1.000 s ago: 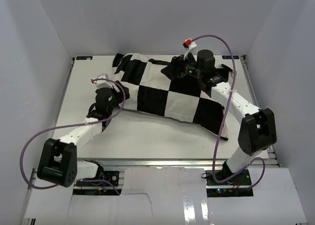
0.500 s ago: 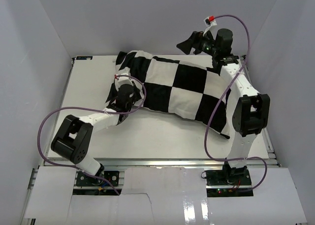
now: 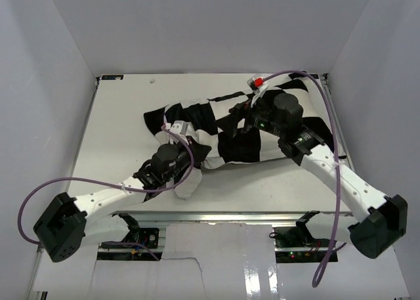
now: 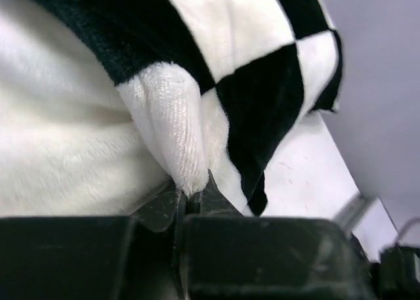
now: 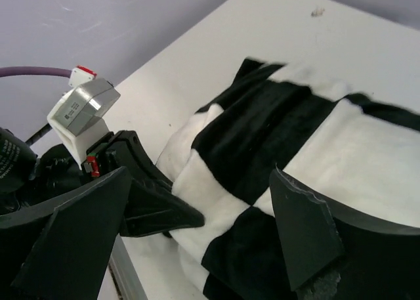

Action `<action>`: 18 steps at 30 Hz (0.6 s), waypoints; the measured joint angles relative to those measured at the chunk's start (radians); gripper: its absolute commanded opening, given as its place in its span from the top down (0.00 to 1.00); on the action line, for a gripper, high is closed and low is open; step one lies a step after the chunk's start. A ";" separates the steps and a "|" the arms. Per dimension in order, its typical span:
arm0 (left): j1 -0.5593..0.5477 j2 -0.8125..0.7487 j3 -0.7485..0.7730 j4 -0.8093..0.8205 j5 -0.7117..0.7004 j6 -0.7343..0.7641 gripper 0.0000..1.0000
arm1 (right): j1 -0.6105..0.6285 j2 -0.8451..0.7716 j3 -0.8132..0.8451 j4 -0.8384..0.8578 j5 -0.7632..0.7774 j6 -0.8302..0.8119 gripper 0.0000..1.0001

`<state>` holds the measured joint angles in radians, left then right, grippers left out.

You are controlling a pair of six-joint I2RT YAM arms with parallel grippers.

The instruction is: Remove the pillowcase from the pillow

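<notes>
White table (image 3: 118,129), matte, boxed in on 3 sides by pale grey walls (image 3: 197,24). A metal rail (image 3: 216,214) runs along the table's near edge, by the arm bases. All places below are given vs the table.

Pillowcase (image 3: 197,116): black/white check, bunched & creased, lying across table centre and on toward the table's far-R corner. It's the only container here. It looks plump, but what's inside is covered by the cloth. At its end nearest the table's near edge sits a plain white lump (image 3: 187,184). Pillow or the cover's white inside? Can't tell.

L gripper (image 3: 195,157): raised, just near-L of table centre, at that same end of the cover. Jaws are pinched tight on a small fold (image 4: 174,136) of white plush. In the L wrist view a black square runs right up against the fold, so it reads as the pillowcase's own cloth.

R gripper (image 3: 235,124): over table centre, above the check cloth. Jaws spread wide w/ nothing btwn them; whether the tips touch the cloth isn't clear.

Purple cables (image 3: 98,188) loop off both arms, one over the table's near-L part.
</notes>
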<state>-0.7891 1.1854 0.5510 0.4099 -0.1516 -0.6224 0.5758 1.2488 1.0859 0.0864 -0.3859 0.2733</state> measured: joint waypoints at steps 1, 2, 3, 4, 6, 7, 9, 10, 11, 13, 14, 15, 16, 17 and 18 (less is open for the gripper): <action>-0.010 -0.039 -0.016 -0.006 0.012 -0.008 0.63 | 0.018 -0.035 -0.008 -0.013 0.022 -0.005 0.08; -0.016 -0.075 -0.024 -0.027 0.027 -0.016 0.47 | 0.040 -0.079 -0.017 -0.023 0.056 -0.013 0.08; -0.019 -0.107 -0.028 -0.049 0.041 -0.023 0.33 | 0.049 -0.108 -0.023 -0.036 0.079 -0.018 0.08; -0.019 -0.134 -0.027 -0.071 0.050 -0.029 0.21 | 0.060 -0.134 -0.034 -0.042 0.101 -0.022 0.07; -0.019 -0.177 -0.021 -0.120 0.055 -0.041 0.15 | 0.074 -0.174 -0.064 -0.062 0.140 -0.029 0.07; -0.019 -0.194 -0.010 -0.155 0.050 -0.047 0.14 | 0.081 -0.185 -0.082 -0.074 0.158 -0.035 0.06; -0.019 -0.212 0.021 -0.227 0.027 -0.048 0.13 | 0.097 -0.175 -0.097 -0.116 0.189 -0.045 0.06; -0.019 -0.217 0.039 -0.263 0.013 -0.048 0.13 | 0.107 -0.158 -0.095 -0.137 0.206 -0.050 0.05; -0.019 -0.221 0.059 -0.301 -0.005 -0.047 0.13 | 0.119 -0.135 -0.091 -0.151 0.221 -0.055 0.04; -0.019 -0.222 0.100 -0.369 -0.045 -0.040 0.13 | 0.159 -0.075 -0.068 -0.198 0.265 -0.072 0.01; -0.019 -0.222 0.118 -0.405 -0.071 -0.040 0.14 | 0.182 -0.041 -0.049 -0.216 0.283 -0.079 0.00; -0.019 -0.222 0.134 -0.439 -0.105 -0.041 0.14 | 0.211 0.003 -0.021 -0.237 0.317 -0.093 0.00; -0.019 -0.221 0.142 -0.473 -0.139 -0.040 0.15 | 0.238 0.039 0.006 -0.252 0.344 -0.105 0.05; -0.019 -0.222 0.143 -0.505 -0.175 -0.047 0.15 | 0.262 0.074 0.034 -0.269 0.375 -0.118 0.06; -0.018 -0.224 0.142 -0.531 -0.203 -0.055 0.15 | 0.282 0.103 0.057 -0.277 0.404 -0.126 0.08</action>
<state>-0.8066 0.9615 0.6926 -0.1207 -0.3542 -0.6773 0.8581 1.3514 1.1427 -0.1905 0.0181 0.1474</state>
